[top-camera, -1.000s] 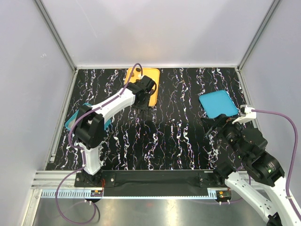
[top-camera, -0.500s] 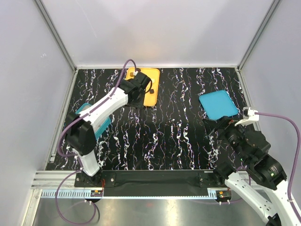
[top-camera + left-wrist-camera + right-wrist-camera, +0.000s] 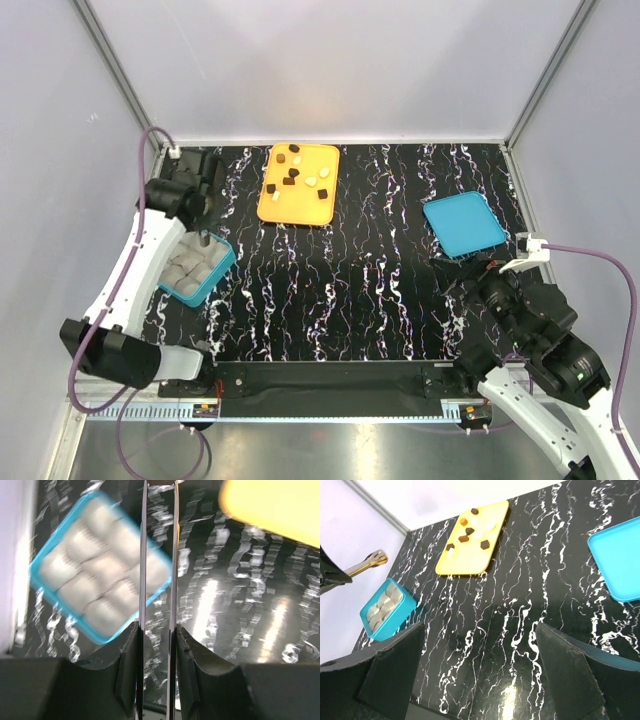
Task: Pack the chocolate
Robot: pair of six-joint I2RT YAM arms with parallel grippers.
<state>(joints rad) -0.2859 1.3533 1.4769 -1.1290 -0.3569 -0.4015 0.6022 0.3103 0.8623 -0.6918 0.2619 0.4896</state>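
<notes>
— What's underneath it all?
— A black marbled table (image 3: 380,300) with pale walls around. Nearest, the right gripper (image 3: 477,630) gapes wide, empty.
— And the left gripper?
— The left gripper (image 3: 204,241) hangs over a corner of the teal box (image 3: 219,283) at the left edge. Its fingers are a narrow slit apart. They seem to pinch something.
— The chocolate?
— The chocolate (image 3: 290,181) lies scattered on the orange tray (image 3: 300,208), far side.

glossy black marbled tabletop (image 3: 380,300), smooth orange plastic tray (image 3: 300,212)
</notes>
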